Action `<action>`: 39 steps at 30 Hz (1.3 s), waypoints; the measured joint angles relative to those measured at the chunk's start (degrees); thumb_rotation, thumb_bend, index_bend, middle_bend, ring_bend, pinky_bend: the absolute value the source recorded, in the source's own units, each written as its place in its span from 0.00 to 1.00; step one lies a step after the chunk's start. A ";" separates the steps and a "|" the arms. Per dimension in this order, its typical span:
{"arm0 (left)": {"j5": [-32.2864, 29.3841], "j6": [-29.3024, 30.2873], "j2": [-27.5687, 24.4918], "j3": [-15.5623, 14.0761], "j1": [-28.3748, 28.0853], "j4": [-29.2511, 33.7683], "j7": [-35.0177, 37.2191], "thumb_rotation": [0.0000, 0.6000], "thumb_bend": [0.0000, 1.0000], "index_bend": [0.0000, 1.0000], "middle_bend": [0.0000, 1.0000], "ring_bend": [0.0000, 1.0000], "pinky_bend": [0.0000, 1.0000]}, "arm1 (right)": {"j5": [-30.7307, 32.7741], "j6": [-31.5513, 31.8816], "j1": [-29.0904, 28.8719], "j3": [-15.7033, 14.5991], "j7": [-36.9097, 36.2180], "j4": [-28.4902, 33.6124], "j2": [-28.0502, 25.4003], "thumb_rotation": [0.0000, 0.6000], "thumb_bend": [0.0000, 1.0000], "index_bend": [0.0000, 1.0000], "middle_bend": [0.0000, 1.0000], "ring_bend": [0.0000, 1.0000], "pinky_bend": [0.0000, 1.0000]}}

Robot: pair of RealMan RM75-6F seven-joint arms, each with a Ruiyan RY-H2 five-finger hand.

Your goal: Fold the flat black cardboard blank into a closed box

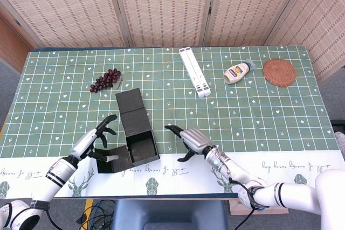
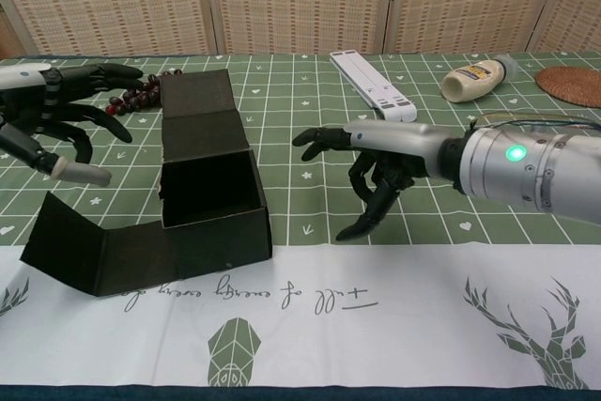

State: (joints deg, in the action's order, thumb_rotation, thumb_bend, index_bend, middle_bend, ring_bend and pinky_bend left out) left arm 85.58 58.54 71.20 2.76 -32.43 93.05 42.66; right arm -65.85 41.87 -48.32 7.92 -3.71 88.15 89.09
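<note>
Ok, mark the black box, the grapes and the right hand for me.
black box (image 1: 141, 148): head view, on the open cavity of its folded part.
grapes (image 1: 105, 80): head view, middle of the bunch.
right hand (image 2: 380, 164): chest view, on the middle of the hand, fingers spread, apart from the box.

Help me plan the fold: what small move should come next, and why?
Probably bring the right hand in to the right side of the black cardboard box and hold it; the loose side flap lies splayed outward, and both the left and the right hand hover open, touching nothing.
</note>
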 measured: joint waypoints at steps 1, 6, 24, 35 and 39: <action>0.00 0.03 -0.08 -0.01 0.03 0.08 -0.04 1.00 0.10 0.00 0.00 0.28 0.56 | 0.49 -0.28 0.11 0.25 -0.77 0.00 0.44 1.00 0.01 0.00 0.06 0.70 0.93; 0.02 0.16 -0.35 -0.08 0.19 0.38 -0.10 1.00 0.10 0.00 0.00 0.28 0.56 | 2.68 -2.37 -0.01 1.87 -4.12 -0.73 3.03 1.00 0.01 0.00 0.06 0.70 0.93; 0.55 0.70 -1.07 -0.35 0.73 -0.47 2.12 1.00 0.10 0.00 0.00 0.28 0.56 | 10.97 -4.74 -4.03 6.18 -3.72 -8.57 12.71 1.00 0.01 0.00 0.05 0.70 0.93; 0.03 3.11 -1.83 0.34 2.01 -1.33 4.38 1.00 0.10 0.00 0.00 0.28 0.56 | 13.19 -4.03 -5.80 7.94 -2.45 -12.59 17.89 1.00 0.09 0.00 0.19 0.70 0.95; -0.14 4.32 -2.41 0.72 2.69 -1.42 5.18 1.00 0.10 0.00 0.00 0.28 0.56 | 13.59 -2.10 -5.89 9.04 -2.42 -14.60 20.67 1.00 0.19 0.11 0.30 0.70 1.00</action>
State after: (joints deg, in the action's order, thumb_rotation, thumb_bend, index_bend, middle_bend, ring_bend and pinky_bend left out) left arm 85.44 62.86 68.79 3.48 -29.74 91.64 47.84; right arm -52.26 39.77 -54.21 16.97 -6.13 73.54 109.75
